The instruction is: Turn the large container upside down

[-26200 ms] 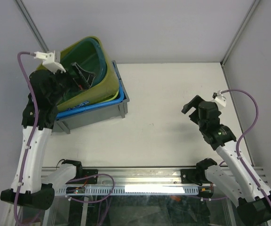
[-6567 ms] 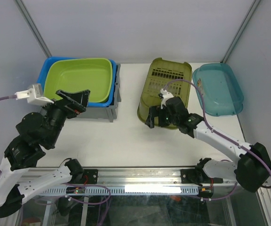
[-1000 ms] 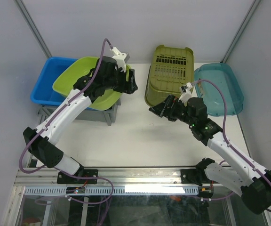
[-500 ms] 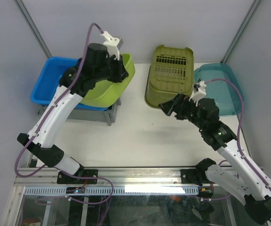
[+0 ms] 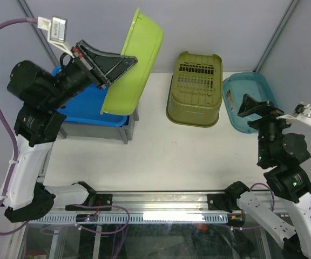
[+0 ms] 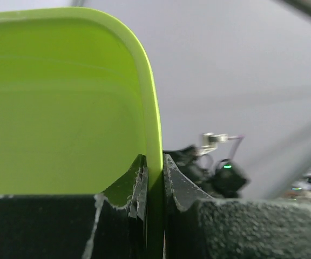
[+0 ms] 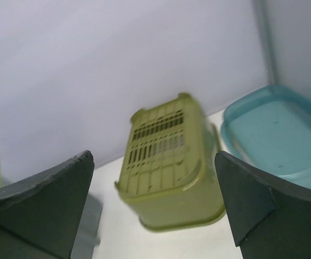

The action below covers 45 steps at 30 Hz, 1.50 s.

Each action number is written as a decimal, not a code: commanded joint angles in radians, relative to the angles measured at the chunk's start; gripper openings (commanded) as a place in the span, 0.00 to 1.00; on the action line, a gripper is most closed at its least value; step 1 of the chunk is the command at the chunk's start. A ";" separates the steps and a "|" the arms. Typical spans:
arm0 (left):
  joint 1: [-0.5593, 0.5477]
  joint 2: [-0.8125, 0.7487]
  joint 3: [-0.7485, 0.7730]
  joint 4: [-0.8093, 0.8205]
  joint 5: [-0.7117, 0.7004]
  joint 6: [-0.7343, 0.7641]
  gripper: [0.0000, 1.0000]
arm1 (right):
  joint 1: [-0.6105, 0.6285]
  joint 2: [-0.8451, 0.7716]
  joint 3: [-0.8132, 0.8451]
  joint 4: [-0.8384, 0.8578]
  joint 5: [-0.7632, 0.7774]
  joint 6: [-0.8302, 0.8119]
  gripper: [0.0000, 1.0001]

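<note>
A dark-grey crate [image 5: 99,130] stands upright at the left of the table with a bright blue tub [image 5: 85,102] nested in it; only its front wall and right end show. A corner of the crate [image 7: 89,224] shows in the right wrist view. My left gripper [image 5: 124,60] is raised high above the crate. It is shut on the rim of the large container, a lime-green tub [image 5: 134,62], which hangs tilted on edge. In the left wrist view the left gripper [image 6: 154,162] pinches that rim [image 6: 154,129]. My right gripper [image 5: 251,106] hangs open and empty at the right, far from the crate.
An olive slotted basket [image 5: 194,89] lies upside down at the middle back, also seen between the open fingers as the basket [image 7: 169,167]. A teal tray [image 5: 242,94] lies at the back right, next to the enclosure's right wall. Metal frame posts stand at the back corners.
The left arm has lifted the lime-green tub up out of the blue tub and tipped it on edge. The right arm has pulled back to the right and risen away from the olive basket.
</note>
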<state>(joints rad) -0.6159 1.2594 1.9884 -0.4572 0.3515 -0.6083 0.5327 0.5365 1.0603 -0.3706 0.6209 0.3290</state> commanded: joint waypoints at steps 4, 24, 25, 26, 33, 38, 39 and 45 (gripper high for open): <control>-0.010 -0.094 -0.467 0.919 0.114 -0.618 0.00 | 0.002 -0.037 0.049 0.175 0.275 -0.129 0.98; -0.203 -0.174 -1.185 1.328 -0.437 -1.126 0.00 | 0.004 -0.055 0.047 0.126 0.313 -0.152 0.98; -0.203 -0.191 -1.211 1.294 -0.460 -1.141 0.00 | 0.003 -0.054 0.049 0.118 0.313 -0.146 0.98; -0.204 -0.205 -1.238 1.272 -0.483 -1.161 0.00 | 0.003 -0.055 0.049 0.112 0.311 -0.143 0.98; -0.205 -0.239 -1.388 1.277 -0.560 -1.250 0.00 | 0.003 -0.050 0.043 0.094 0.271 -0.127 0.98; -0.206 -0.256 -1.440 1.195 -0.565 -1.294 0.07 | 0.003 -0.035 0.067 0.024 0.247 -0.086 0.98; -0.206 -0.260 -1.444 1.168 -0.567 -1.295 0.13 | 0.003 -0.035 0.070 0.012 0.245 -0.078 0.98; -0.206 -0.260 -1.464 0.992 -0.548 -1.297 0.59 | 0.003 -0.045 0.069 -0.022 0.237 -0.047 0.97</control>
<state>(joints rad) -0.8230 1.0237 0.5323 0.6178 -0.1921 -1.8709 0.5327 0.4873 1.0943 -0.3748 0.8738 0.2428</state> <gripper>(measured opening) 0.455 0.976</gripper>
